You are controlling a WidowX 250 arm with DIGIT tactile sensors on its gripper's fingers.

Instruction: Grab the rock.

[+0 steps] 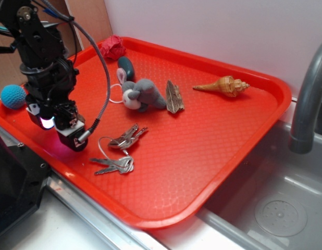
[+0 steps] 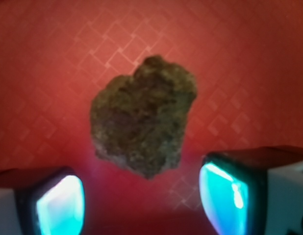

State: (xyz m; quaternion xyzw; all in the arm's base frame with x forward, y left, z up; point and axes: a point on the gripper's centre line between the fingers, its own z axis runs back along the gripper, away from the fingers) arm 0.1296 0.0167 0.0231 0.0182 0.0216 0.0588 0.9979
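Gripper over the rock, jaws apart.

In the wrist view the two glowing fingers (image 2: pixel 61 205) stand wide, the lumpy grey-brown rock (image 2: pixel 144 115) lying on the red tray (image 2: pixel 249 58) between and just beyond them, untouched. Outside, the gripper (image 1: pixel 67 133) hangs low at the tray's left edge, hiding the rock; keys (image 1: pixel 118 151) lie beside it, a blue ball (image 1: pixel 13 96) behind.
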